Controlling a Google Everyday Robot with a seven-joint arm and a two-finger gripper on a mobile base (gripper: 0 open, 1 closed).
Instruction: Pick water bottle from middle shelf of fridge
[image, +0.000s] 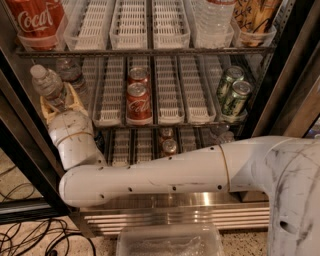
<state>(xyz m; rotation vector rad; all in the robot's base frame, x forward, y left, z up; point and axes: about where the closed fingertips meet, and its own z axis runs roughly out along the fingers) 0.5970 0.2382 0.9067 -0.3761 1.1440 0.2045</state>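
The gripper (60, 101) grips the bottle (46, 82) low; tilted toward 11 o'clock, it may slip or knock its neighbour (70, 75) at 2 o'clock.

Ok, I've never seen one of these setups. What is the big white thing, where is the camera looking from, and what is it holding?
The big white tube is the robot's single arm. It comes in from the right, bends at an elbow and turns up into an open drinks fridge. There is only one view, from a camera looking down over the arm at the shelves; where it is mounted is not known. At the arm's tip, far left, is the gripper, a clamp with two tan fingers. They appear closed on the water bottle, which leans left on the middle shelf. That shelf also holds a second clear bottle behind it, two red cans in the centre and two green cans at the right.
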